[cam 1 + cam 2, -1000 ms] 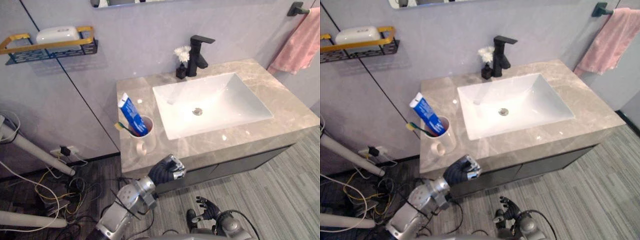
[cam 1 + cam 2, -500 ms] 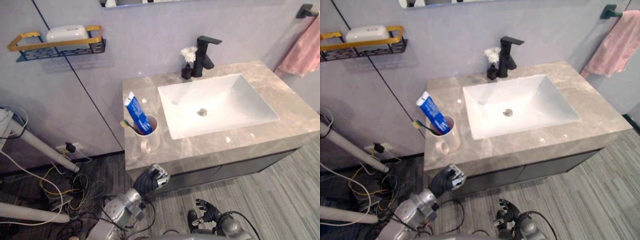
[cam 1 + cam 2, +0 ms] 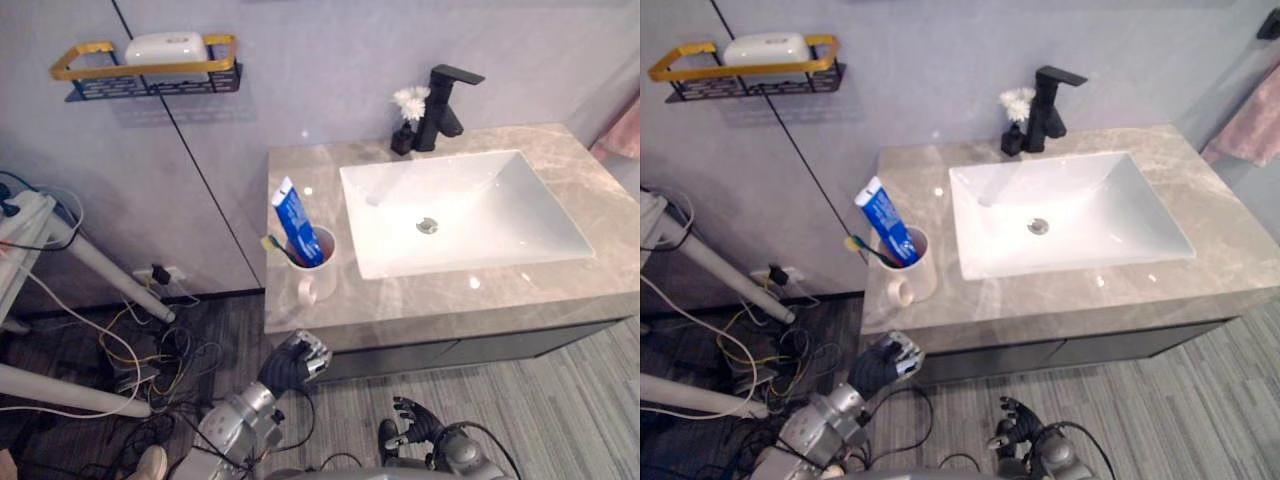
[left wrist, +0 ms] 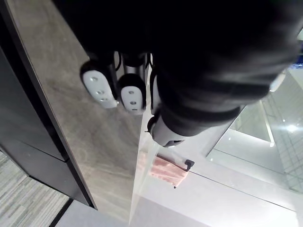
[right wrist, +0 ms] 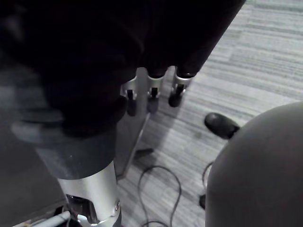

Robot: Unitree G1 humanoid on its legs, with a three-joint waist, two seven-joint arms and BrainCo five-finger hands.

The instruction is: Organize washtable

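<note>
The left robot hand (image 3: 293, 362) is hanging just below the front edge of the counter (image 3: 560, 275), fingers curled on nothing. The right robot hand (image 3: 415, 422) is hovering low over the floor (image 3: 560, 400), fingers loosely spread. On the counter, the cup (image 3: 314, 272) is standing left of the sink (image 3: 470, 215), holding the toothpaste (image 3: 297, 220) and toothbrush (image 3: 273, 246).

1. You see a grey panelled wall (image 3: 330, 50) from 10 to 2 o'clock.
2. Striped plank floor (image 3: 570, 400) at 5 o'clock.
3. Marble-topped washtable (image 3: 300, 165) at 3 o'clock; gold-rimmed shelf (image 3: 150, 84) at 10 o'clock.
</note>
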